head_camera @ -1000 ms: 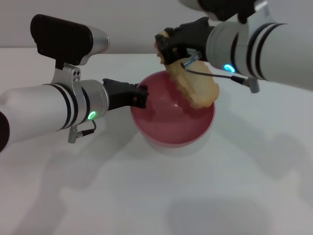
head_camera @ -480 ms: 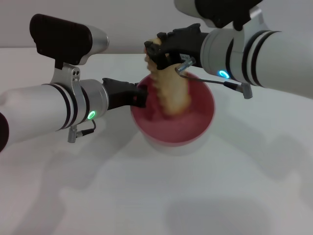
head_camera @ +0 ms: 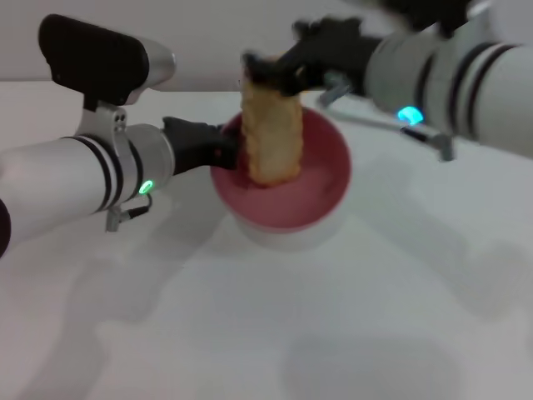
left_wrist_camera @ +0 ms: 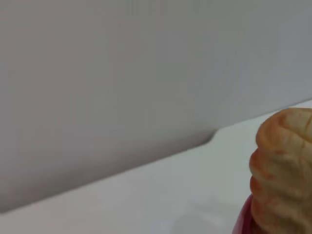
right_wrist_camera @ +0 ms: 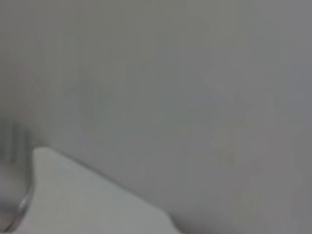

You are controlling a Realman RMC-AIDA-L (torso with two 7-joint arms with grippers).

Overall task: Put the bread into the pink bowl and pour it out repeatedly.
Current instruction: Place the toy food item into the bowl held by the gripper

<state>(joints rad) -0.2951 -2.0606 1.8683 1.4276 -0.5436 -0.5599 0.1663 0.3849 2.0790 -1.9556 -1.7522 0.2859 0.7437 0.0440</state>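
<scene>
1. Our right gripper (head_camera: 271, 75) is letting go of the top end of the bread (head_camera: 271, 137), above the far side of the pink bowl (head_camera: 321, 196).
2. The bread is upright, its lower end down inside the bowl; we cannot tell whether it touches the bottom.
3. Our left gripper (head_camera: 225, 150) is closed on the bowl's rim on the side toward the table's (head_camera: 275, 333) left edge, steadying it.
4. The bowl sits near the middle of the table, nearer the far edge.
5. We judge the loaf light and stiff: it hung straight from a grip at one end without sagging. Its ridged crust, seen close in the left wrist view (left_wrist_camera: 282, 175), should give our fingers some bite.
6. An end grip suits dropping it in; a hold across the middle would be steadier for carrying.
7. The bowl looks glossy and smooth, so likely slippery. The rim is the natural place to hold it, and we expect a firm pinch is needed once it tips.
</scene>
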